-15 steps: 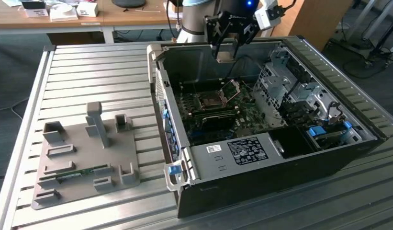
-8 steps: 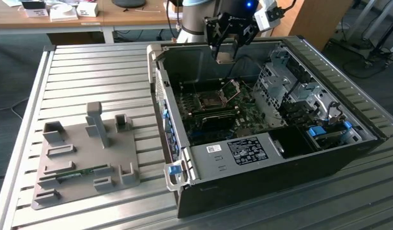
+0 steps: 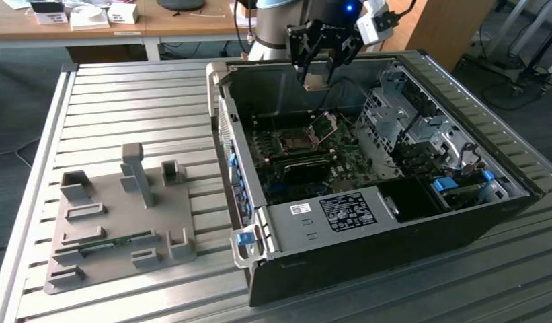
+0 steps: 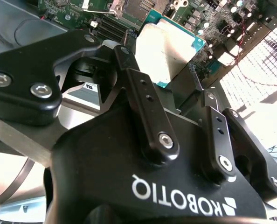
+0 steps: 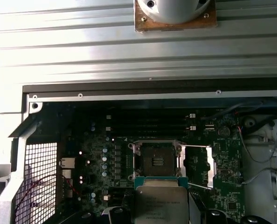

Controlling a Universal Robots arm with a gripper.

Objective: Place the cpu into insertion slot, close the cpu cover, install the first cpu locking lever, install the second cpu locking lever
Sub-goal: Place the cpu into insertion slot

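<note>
Okay, starting at the exterior view's left: the grey holder tray [image 3: 123,222] sits on the slatted metal table [image 3: 132,101]. A thin green strip [image 3: 105,243] lies in one of its grooves, too small for me to identify.

Moving across, the open computer case [image 3: 257,222] lies on its side. My gripper [image 3: 316,75] hangs over its far end, clenched on the cpu [image 3: 314,83], which is up in the air, well clear of the motherboard [image 3: 347,161]. Lower down on that board is the insertion slot [image 3: 298,141], uncovered with its dark centre showing. The cpu cover [image 3: 325,122] stands tipped up just beside it.

In the second wrist view my fingers [image 4: 145,105] pinch the cpu [image 4: 169,44] by opposite edges. Part of the chip is hidden behind the gripper's own body.

In the first wrist view the insertion slot [image 5: 157,161] is empty and the cpu cover [image 5: 208,165] is folded out to one side. The locking levers [image 5: 194,146] show as two thin wires running towards it; in the exterior view they are too fine for me to make out. The cpu [image 5: 162,205] hangs just short of the insertion slot, part of it cut off at the edge of view.
</note>
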